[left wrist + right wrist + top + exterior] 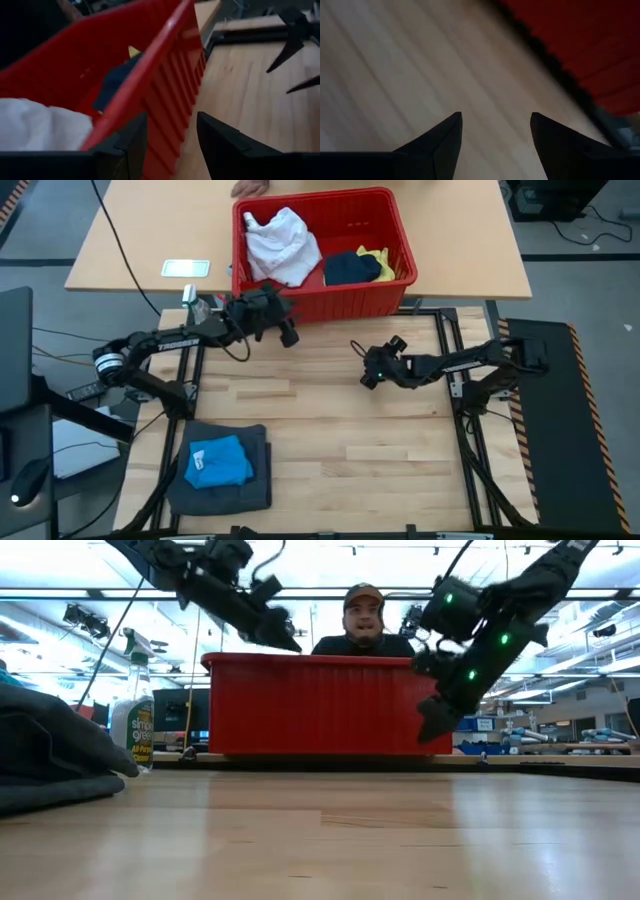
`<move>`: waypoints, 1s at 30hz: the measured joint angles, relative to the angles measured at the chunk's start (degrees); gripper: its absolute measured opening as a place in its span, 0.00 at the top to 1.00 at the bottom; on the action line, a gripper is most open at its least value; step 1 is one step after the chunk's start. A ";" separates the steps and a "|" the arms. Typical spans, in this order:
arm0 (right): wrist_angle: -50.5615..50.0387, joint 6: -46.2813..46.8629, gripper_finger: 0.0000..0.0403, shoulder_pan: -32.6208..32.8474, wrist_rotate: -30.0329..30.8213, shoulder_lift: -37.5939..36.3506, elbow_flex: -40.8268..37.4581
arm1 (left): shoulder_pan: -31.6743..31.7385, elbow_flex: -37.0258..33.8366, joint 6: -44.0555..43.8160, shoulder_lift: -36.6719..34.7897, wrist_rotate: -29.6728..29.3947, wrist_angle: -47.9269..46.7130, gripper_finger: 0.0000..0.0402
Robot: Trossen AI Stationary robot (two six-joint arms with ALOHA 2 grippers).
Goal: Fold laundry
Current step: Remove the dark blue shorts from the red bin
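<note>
The red basket point(320, 305) stands at the table's far edge. In it lie the white garment point(283, 242), the dark navy garment point(350, 268) and the yellow garment point(383, 262). Near the left near corner, the bright blue garment point(218, 463) lies folded on the folded dark grey garment point(225, 490). My left gripper point(288, 332) point(170, 135) is open in the air at the basket's near wall, about rim height point(285, 640). My right gripper point(363, 370) point(495, 130) is open, hovering over bare wood in front of the basket point(432, 725).
A person point(363, 620) sits behind the basket, with a hand point(250, 188) at the far table's edge. A spray bottle point(132, 730) stands at the table's far left corner and a pale flat card point(186, 268) lies on the far table. Bare wood point(350, 450) fills the table's middle and right.
</note>
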 joint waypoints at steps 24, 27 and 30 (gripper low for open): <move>5.18 -13.86 0.40 -14.54 -14.13 -27.90 0.13 | 9.39 0.00 1.29 -7.22 0.11 -0.84 0.57; 5.20 -13.91 0.40 -15.95 -16.37 -27.90 0.13 | 10.73 0.00 0.68 -6.16 0.13 0.44 0.57; 5.22 -13.91 0.40 -17.34 -17.66 -27.90 0.13 | 12.15 0.00 0.46 -5.37 0.77 1.48 0.57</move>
